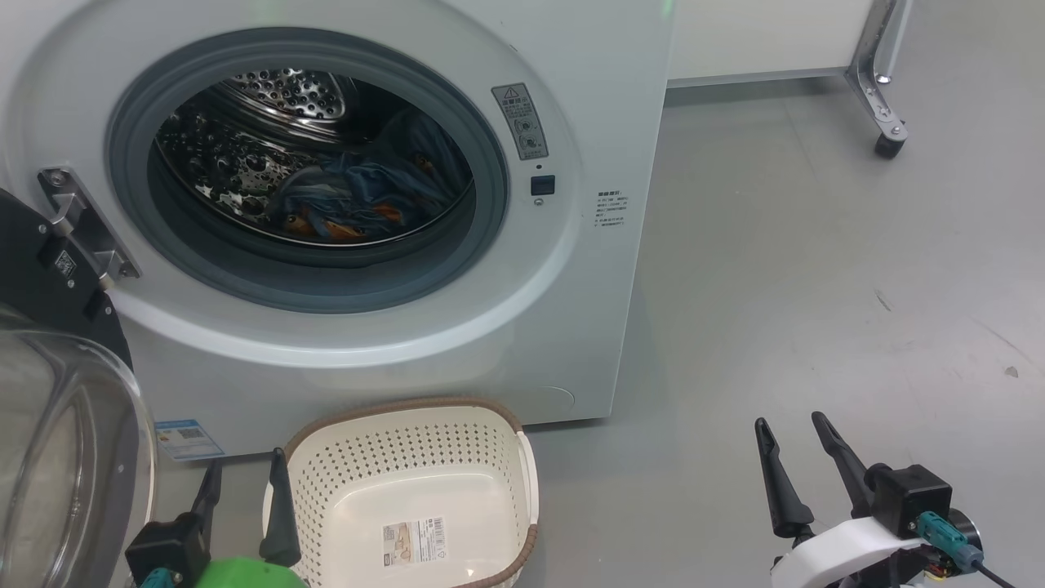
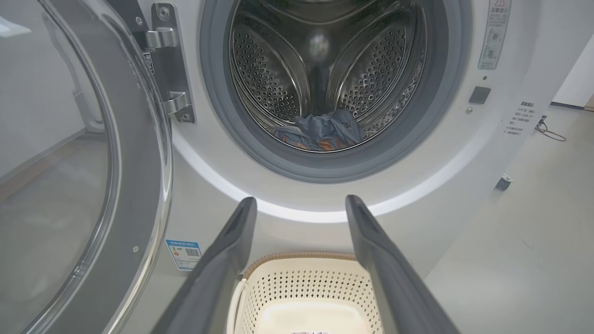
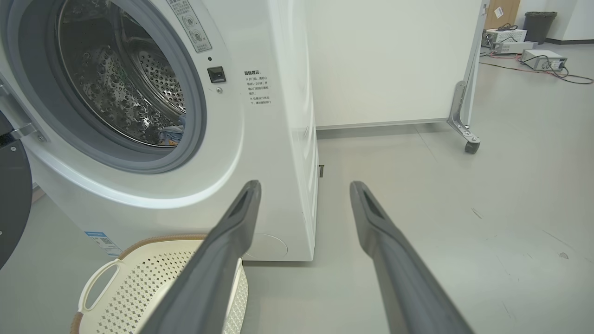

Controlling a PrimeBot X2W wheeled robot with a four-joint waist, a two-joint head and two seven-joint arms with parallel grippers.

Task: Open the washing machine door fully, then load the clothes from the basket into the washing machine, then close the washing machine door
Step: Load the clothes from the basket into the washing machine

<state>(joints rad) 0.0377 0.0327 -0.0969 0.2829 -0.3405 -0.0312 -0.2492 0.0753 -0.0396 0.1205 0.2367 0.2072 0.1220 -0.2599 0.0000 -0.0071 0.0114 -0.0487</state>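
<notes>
Washing machine door (image 1: pixel 57 408) is what remains to handle. It stands swung out at the near left of the head view, just beside the left gripper (image 1: pixel 245 461). This gripper has its two fingers spread apart with nothing between them, low beside the left wall of the basket (image 1: pixel 408 406). The right gripper (image 1: pixel 790 420) hovers over bare floor, well apart from the machine, its fingers also spread and empty. The basket holds no garment, just a label sticker on its bottom. Behind it stands the washing machine (image 1: pixel 588 310). Deep in the drum (image 1: pixel 277 98) lie the clothes (image 1: pixel 359 196), a blue heap behind the grey gasket (image 1: pixel 326 282).

I judge that loading is done and closing comes next. Fingers pushing on the bulging glass may slide off, so the black rim looks the safer place. The basket stands near the door's path and may be knocked. A fold could be pinched at the gasket, but I cannot tell if one reaches it.

The door is round, so it has no real long axis. Its hinge line runs upright, and its glass bowl faces toward the basket side.
</notes>
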